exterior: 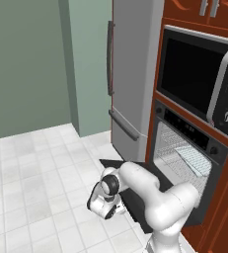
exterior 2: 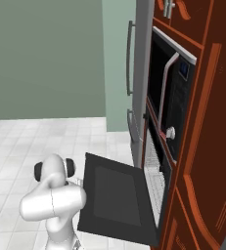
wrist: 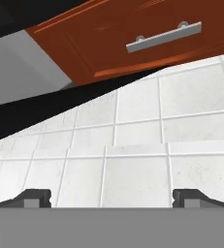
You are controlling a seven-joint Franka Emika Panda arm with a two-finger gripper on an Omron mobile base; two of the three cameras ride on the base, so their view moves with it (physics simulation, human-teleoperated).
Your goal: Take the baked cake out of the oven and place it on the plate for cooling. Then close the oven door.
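The oven door hangs dropped open, its inner face up and nearly level, jutting out from the oven over the white tiled floor. Its long axis runs side to side along the cabinet front, hinged at the bottom edge. Inside, a wire rack shows against the pale interior with a pale flat sheet lying on it; the baked cake is too small or hidden to make out here, so I judge it sits somewhere on a rack deeper in.

The gripper is low beside the door, aimed at the floor below a red-brown drawer front with a bar handle. Its fingers are spread wide, with nothing between them.

Judged from the task, a small baked lump should be light, soft and crumbly, so a gentle pinch across its sides low down seems safest. Being round, it has no real heading. The door is stiff and heavy-looking; pushing up under its free edge should swing it shut
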